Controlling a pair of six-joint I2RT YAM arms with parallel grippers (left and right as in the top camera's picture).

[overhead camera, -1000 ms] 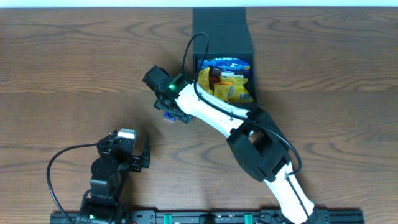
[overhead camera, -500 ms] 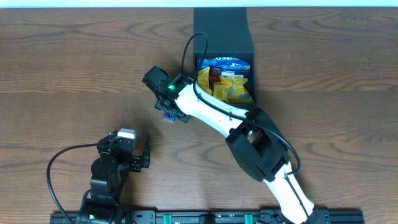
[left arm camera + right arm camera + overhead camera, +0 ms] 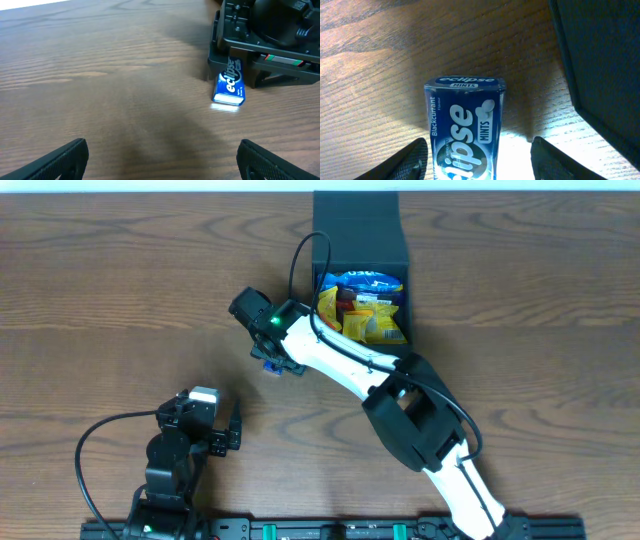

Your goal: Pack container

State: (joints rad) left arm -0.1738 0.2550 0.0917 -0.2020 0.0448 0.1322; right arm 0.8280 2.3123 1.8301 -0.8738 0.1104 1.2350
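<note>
Straddles mint box [image 3: 465, 130] with right gripper [image 3: 479, 155] spread, unclamped, container [image 3: 360, 230] nearby to its right; holds left gripper [image 3: 162, 150] wide open.

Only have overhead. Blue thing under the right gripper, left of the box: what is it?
Observer: The right wrist view reads it: an Eclipse blackcurrant mints pack, lying label-up on the table.
Operator: Grasped?
Observer: Not clearly. The right gripper straddles it with jaws open. Bare table shows between the pack and one finger; the other side is too close to tell.
Operator: Left arm holding anything?
Observer: No. The left gripper is open and empty, looking across the table at the pack.
</note>
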